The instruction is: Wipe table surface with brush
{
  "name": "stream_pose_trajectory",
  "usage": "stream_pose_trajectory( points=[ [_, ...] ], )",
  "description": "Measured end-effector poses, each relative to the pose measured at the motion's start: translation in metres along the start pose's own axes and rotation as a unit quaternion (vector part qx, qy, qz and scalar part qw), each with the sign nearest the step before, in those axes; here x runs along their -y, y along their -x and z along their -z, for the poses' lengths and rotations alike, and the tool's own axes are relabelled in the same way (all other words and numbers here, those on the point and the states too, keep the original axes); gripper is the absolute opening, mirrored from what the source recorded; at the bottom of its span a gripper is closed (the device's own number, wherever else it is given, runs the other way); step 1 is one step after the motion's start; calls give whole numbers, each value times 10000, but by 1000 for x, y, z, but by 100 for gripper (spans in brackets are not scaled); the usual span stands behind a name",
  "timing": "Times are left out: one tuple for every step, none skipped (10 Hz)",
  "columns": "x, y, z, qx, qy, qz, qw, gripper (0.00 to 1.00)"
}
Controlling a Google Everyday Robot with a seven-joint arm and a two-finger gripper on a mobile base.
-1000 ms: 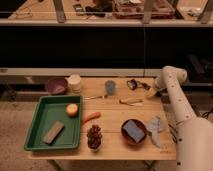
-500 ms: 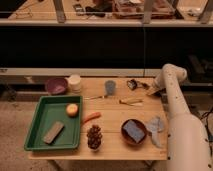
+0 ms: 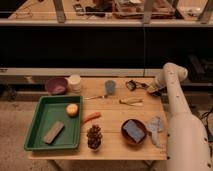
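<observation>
The table surface (image 3: 107,107) is a pale-wood plank top in the middle of the view. The brush (image 3: 132,85) lies at the back right of it: a dark roundish head, with a thin black handle pointing right. My gripper (image 3: 152,90) is at the end of the white arm (image 3: 175,100), low over the table's back right corner. It is right at the tip of the brush's handle. I cannot tell whether it touches the handle.
A green tray (image 3: 35,132) at the left holds a tan block (image 3: 53,132) and an orange fruit (image 3: 73,109). Also on the table are a purple bowl (image 3: 56,85), white container (image 3: 74,81), grey cup (image 3: 110,87), yellow-handled utensil (image 3: 131,101), carrot (image 3: 91,117), pine cone (image 3: 94,136), brown bowl (image 3: 133,131) and grey cloth (image 3: 155,125).
The arm's lower part has shifted slightly. The gripper stays by the brush's handle, and the brush has shifted slightly left.
</observation>
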State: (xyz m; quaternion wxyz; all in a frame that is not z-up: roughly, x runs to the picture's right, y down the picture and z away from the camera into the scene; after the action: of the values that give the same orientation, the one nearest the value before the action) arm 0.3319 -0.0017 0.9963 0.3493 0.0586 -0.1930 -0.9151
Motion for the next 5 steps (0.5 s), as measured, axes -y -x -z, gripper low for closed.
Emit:
stream_pose_trajectory(
  points=[
    [2, -2, 2, -33, -31, 42, 10000, 0],
    [5, -5, 4, -93, -61, 81, 9999, 0],
    [5, -8, 10, -159, -62, 101, 9998, 0],
    [4, -13, 18, -221, -30, 108, 9997, 0],
    [3, -19, 29, -290, 40, 121, 9995, 0]
  ],
)
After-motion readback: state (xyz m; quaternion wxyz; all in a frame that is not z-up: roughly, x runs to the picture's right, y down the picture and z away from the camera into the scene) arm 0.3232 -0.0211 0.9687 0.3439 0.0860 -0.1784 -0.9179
